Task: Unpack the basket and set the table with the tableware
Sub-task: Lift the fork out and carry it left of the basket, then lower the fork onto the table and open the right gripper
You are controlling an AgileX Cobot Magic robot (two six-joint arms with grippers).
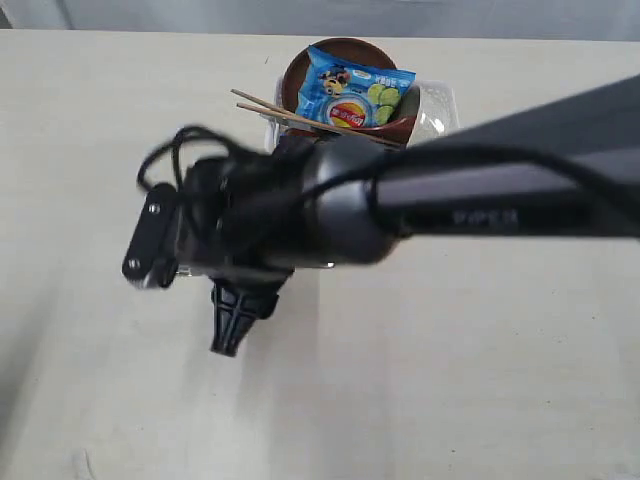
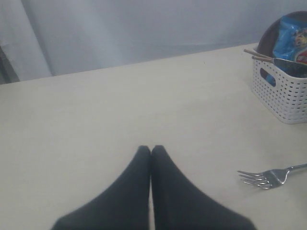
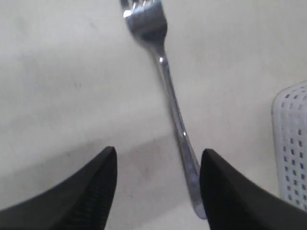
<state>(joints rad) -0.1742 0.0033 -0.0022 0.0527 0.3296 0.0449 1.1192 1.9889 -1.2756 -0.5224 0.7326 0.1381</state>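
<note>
- Right gripper (image 3: 159, 152) stood half open, jaws apart over the table (image 3: 72, 72).
- Fork (image 3: 169, 100) lay flat on the table between the jaws, tines pointing away from the gripper, handle end close by one finger; nothing was gripped.
- Left gripper (image 2: 151, 149) was closed, fingertips together, empty.
- Basket (image 2: 283, 98) stood on the table near the fork, holding bowl (image 1: 292, 78), chopsticks (image 1: 272, 108) and chip bag (image 1: 357, 92).
</note>
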